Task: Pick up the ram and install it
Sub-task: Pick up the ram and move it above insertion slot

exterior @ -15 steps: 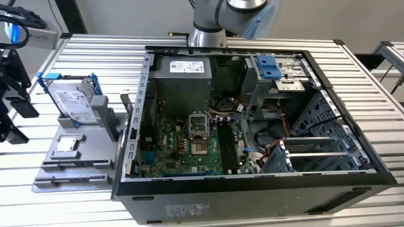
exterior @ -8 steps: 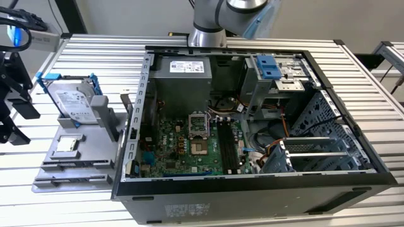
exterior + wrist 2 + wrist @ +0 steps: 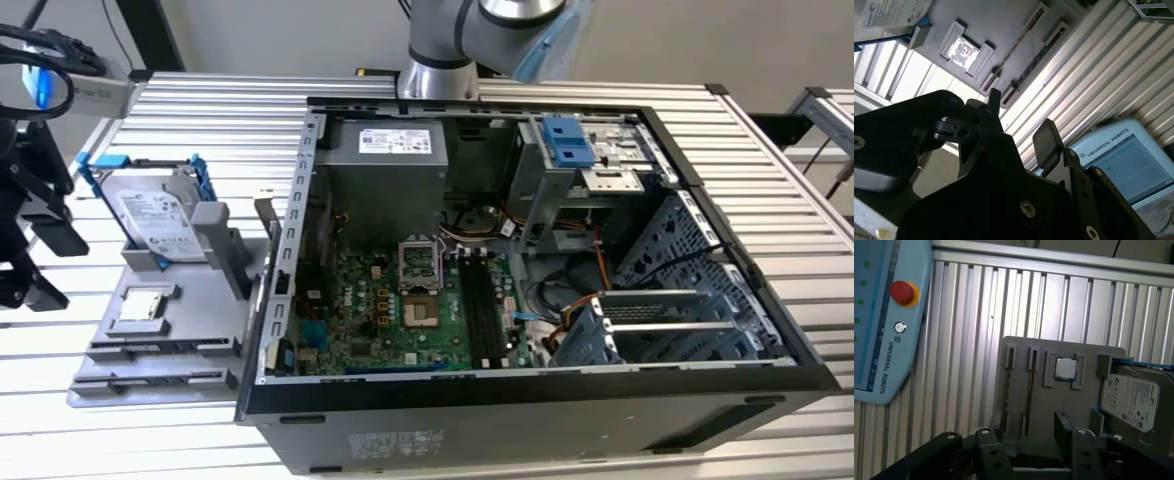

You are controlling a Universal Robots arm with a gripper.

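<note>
The ram (image 3: 1030,390) is a thin dark stick standing on edge in a slot of the grey holder (image 3: 1074,405); the second wrist view shows the ram (image 3: 1016,47) as a dark line. My gripper (image 3: 1024,427) hovers above the holder, open, with nothing between its two black fingers (image 3: 1064,427). In the second wrist view the gripper (image 3: 1020,110) is apart from the stick. In the exterior view the gripper (image 3: 47,265) hangs at the far left, beside the holder (image 3: 200,300). The motherboard's long black memory slots (image 3: 483,310) lie inside the open computer case (image 3: 534,400).
On the holder a small square silver processor (image 3: 1068,368) sits beside a silver hard drive (image 3: 1131,397) in a blue bracket. A teach pendant (image 3: 884,315) lies on the ribbed metal table (image 3: 969,330). The arm's base (image 3: 441,60) stands behind the case.
</note>
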